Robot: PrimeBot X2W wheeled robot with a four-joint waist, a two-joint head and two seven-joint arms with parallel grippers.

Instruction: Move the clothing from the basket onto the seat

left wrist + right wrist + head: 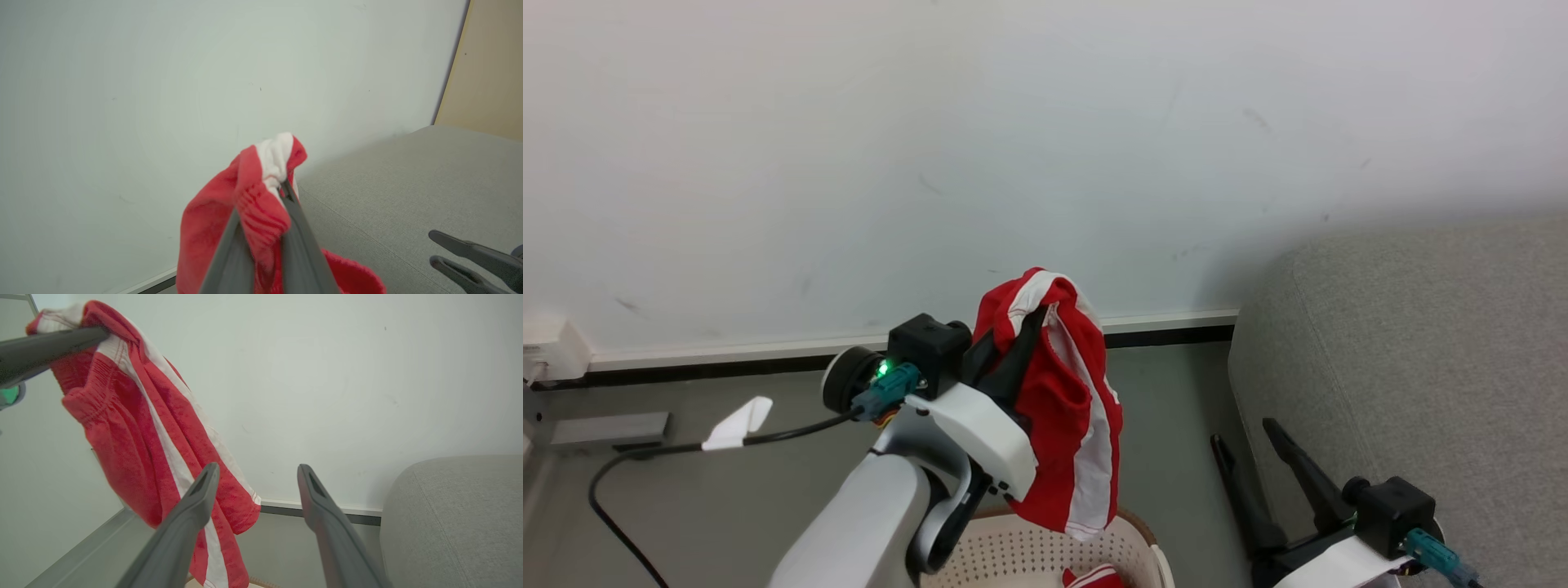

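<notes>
The task is partway through, to judge by how things lie. The left gripper (1031, 317), above the middle of the head view, is clenched on a bunched fold of a bright red soft-fabric garment with white stripes (1070, 408). The left wrist view shows the two dark fingers pinching red and white cloth at their tips. The garment hangs free in the air, its lower hem dangling just above the rim of the cream-white perforated plastic basket with a brown rim (1013, 551) at the bottom centre of the head view. So this piece is lifted out but not yet delivered. The large light grey woven-fabric sofa (1421, 343) fills the right side of that view, well apart from the hanging cloth, and the part of it in view carries no clothing. The right gripper (1243, 433), at the lower right, is spread wide and grasps nothing; the right wrist view shows a clear gap between its fingers, with the garment hanging beyond them. A second red piece with white trim (1094, 577) peeks up inside the basket at the bottom edge. What is left, I judge, is to carry the held garment rightward onto the sofa, release it, then fetch that remaining piece.
</notes>
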